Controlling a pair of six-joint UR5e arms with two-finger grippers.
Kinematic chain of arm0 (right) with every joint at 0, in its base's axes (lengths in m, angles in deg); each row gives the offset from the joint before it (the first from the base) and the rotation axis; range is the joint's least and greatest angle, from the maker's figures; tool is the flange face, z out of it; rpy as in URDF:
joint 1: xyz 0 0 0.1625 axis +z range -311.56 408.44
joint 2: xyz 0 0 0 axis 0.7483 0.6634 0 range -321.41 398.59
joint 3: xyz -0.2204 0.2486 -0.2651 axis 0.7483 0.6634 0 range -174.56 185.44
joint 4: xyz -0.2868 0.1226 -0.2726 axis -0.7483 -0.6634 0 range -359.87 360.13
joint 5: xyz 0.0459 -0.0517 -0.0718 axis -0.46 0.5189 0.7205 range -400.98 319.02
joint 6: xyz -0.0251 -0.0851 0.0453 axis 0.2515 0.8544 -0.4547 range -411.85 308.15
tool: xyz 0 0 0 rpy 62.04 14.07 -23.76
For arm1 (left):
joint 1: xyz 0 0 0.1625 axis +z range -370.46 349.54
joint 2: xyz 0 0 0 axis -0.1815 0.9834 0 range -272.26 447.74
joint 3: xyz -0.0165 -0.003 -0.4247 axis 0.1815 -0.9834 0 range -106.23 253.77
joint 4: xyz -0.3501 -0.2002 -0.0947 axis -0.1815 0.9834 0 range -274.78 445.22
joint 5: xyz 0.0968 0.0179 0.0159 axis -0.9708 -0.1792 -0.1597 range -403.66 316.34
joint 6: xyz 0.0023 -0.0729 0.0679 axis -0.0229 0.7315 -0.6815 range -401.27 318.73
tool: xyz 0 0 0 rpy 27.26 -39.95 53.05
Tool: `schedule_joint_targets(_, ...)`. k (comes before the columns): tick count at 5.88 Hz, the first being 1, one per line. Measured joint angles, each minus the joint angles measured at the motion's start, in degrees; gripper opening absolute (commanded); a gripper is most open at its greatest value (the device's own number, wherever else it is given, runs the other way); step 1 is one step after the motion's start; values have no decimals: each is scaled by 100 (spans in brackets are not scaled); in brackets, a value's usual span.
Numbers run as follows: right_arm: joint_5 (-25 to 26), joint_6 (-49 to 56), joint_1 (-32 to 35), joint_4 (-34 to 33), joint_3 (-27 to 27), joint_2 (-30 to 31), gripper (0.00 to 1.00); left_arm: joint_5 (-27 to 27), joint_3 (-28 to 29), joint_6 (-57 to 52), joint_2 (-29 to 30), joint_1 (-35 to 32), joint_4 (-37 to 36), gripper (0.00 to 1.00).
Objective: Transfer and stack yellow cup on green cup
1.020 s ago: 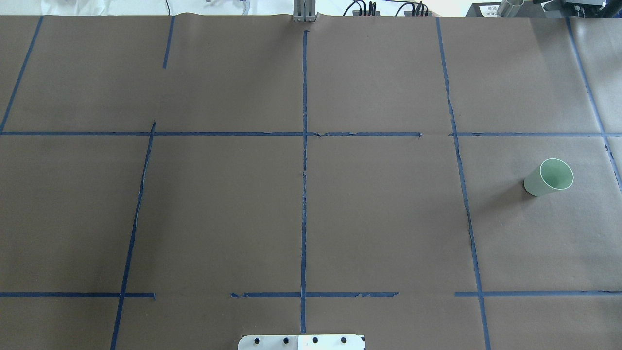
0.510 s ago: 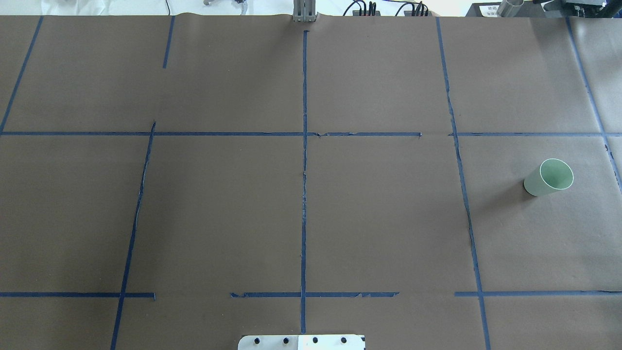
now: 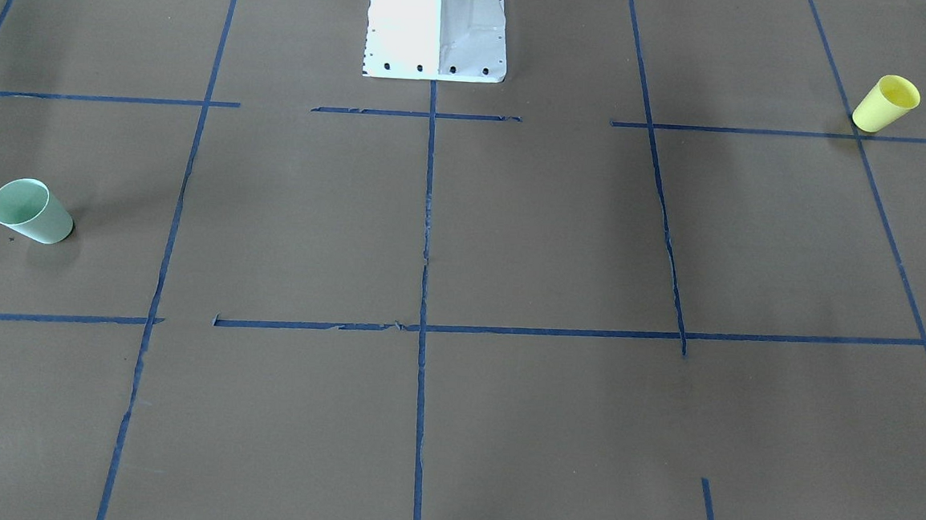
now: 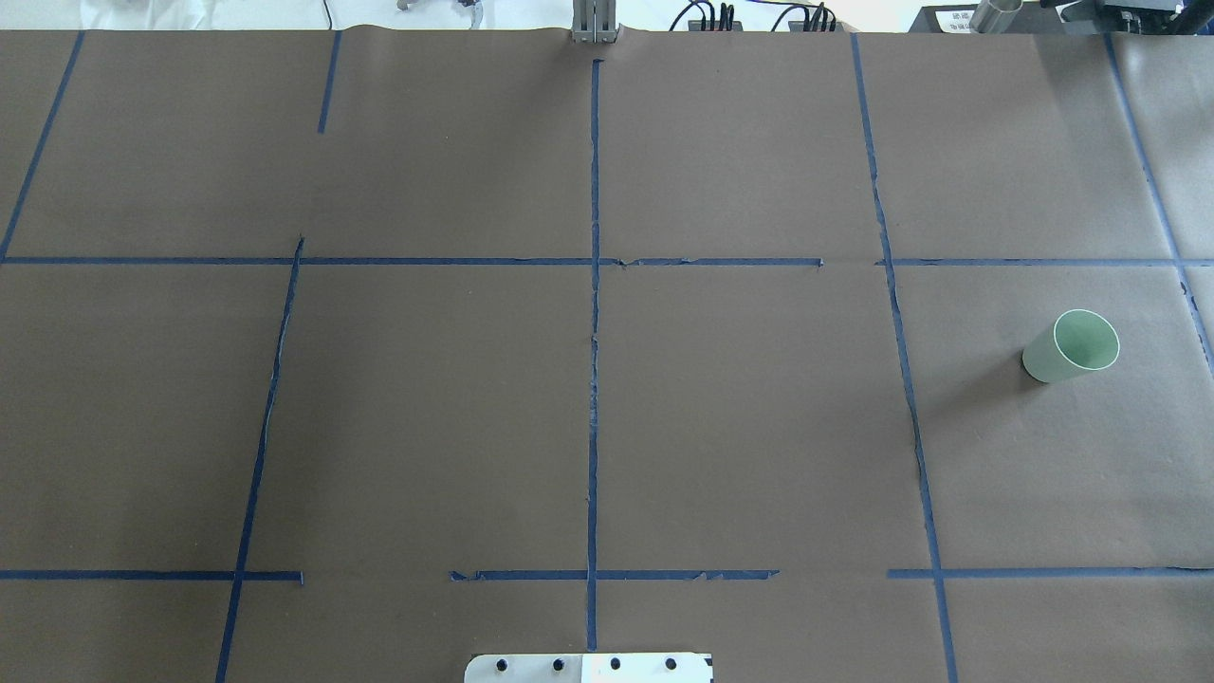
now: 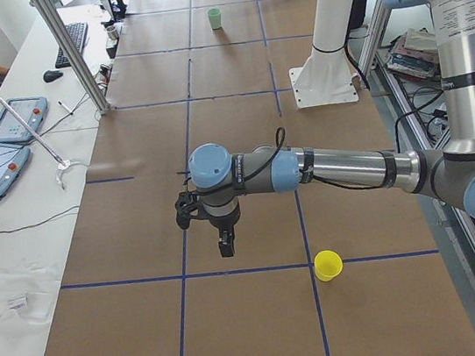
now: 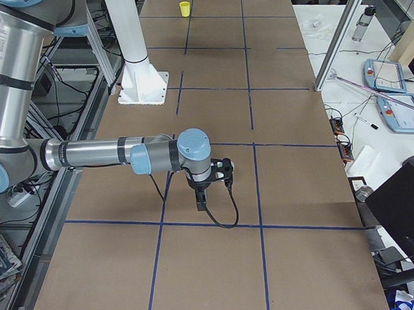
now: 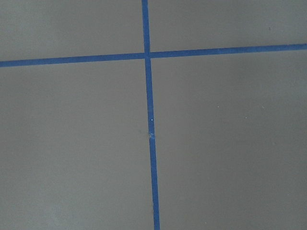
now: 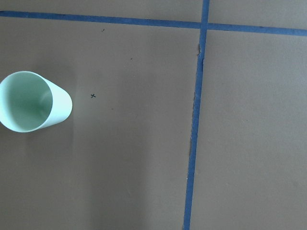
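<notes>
Overhead camera behind the white base (image 4: 588,667) looking forward and down, front camera facing back at it, side cameras looking along the table (image 5: 222,65) from opposite ends, wrist cameras close above its surface, green cup (image 4: 1070,346) shared by overhead, front, right wrist.

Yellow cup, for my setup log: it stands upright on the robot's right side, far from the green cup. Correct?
No. The yellow cup stands upright on the robot's left side, far from the green cup. The exterior front-facing view, which mirrors sides, shows it near that view's right edge.
</notes>
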Motion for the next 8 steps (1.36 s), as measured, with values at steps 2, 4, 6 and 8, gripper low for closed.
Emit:
schedule_joint_targets(2,0,-10,0,-2,6,-7,100,20,-60,9,-1,6,-12,100)
schedule_joint_targets(4,-5,-18,-3,-15,12,-12,100,69,-86,31,-4,6,-42,100)
schedule_joint_targets(6,-13,-34,-42,-8,12,-31,100,269,-55,27,-10,1,-35,100)
schedule_joint_targets(8,-38,-29,-52,4,8,-35,100,490,-5,-14,-47,1,22,100)
